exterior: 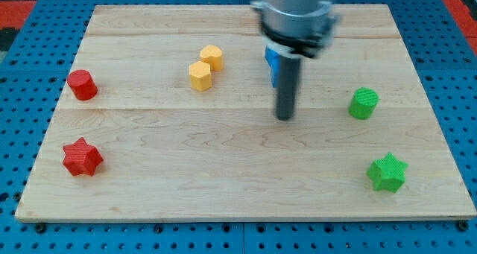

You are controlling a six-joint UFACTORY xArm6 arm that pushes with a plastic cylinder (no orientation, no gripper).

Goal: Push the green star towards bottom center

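In the camera view, the green star lay near the tabletop's bottom right corner, seemingly unpushed; the whole shove toward bottom center looked undone. No pincer existed to open or clench: my tip stood well up-left of the star, touching nothing.

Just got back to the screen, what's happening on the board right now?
I'm set to push the green star towards the bottom centre, but haven't reached it yet. My tip is near the middle of the wooden board, touching nothing; the star sits apart at the view's lower right. A green cylinder is right of my tip, a blue block is partly hidden behind the rod, two yellow blocks sit touching at upper left, and a red cylinder and red star are at far left.
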